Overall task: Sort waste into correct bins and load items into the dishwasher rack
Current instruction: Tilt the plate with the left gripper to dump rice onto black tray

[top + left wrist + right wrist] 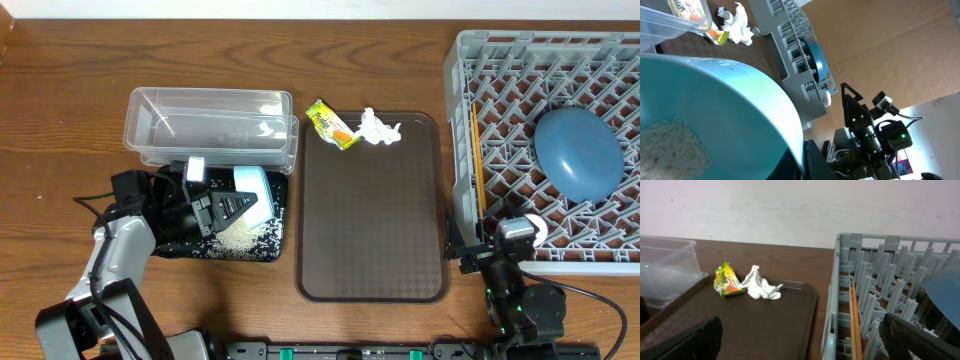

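Observation:
My left gripper is shut on the rim of the pale mint bowl, tilted over the black tray. Loose rice lies on that tray. In the left wrist view the bowl fills the lower left of the frame with rice inside, and my fingers pinch its rim. The clear tub stands behind. The snack wrapper and tissue lie on the brown tray. The grey rack holds the dark-blue bowl and chopsticks. My right gripper is open and empty.
My right arm sits at the rack's front-left corner, between rack and brown tray. A small white rounded item shows at the rack's front edge. The right wrist view shows the wrapper, tissue and chopsticks.

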`<state>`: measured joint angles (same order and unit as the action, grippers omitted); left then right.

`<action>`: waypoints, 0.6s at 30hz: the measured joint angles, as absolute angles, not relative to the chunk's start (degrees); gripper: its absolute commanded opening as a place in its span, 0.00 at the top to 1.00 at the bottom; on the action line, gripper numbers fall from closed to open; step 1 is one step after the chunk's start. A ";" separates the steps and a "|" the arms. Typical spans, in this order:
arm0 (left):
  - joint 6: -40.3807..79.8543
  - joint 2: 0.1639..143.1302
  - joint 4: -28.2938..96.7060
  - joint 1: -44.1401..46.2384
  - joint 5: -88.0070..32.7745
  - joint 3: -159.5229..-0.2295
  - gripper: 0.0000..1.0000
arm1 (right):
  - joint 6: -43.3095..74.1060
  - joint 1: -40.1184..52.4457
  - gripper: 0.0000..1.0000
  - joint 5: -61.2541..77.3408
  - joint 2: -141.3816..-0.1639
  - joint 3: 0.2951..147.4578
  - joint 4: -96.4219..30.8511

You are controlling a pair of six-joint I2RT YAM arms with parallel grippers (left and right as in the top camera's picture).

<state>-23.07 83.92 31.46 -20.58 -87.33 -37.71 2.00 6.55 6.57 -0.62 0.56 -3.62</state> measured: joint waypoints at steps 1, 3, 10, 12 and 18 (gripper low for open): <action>-22.76 83.92 31.46 -20.58 -87.37 -37.71 0.94 | 2.00 6.55 0.01 6.57 -0.62 0.56 -3.62; -21.76 83.94 31.64 -20.58 -87.68 -37.71 0.94 | 1.98 6.55 0.01 6.57 -0.62 0.56 -3.62; -21.17 84.03 30.13 -20.69 -85.56 -37.71 0.94 | 2.00 6.55 0.01 6.57 -0.62 0.56 -3.62; -19.49 84.18 29.82 -20.97 -83.22 -37.71 0.94 | 1.98 6.55 0.01 6.57 -0.62 0.56 -3.62; -17.34 84.62 30.00 -21.56 -85.01 -37.69 0.94 | 2.00 6.55 0.01 6.57 -0.62 0.56 -3.62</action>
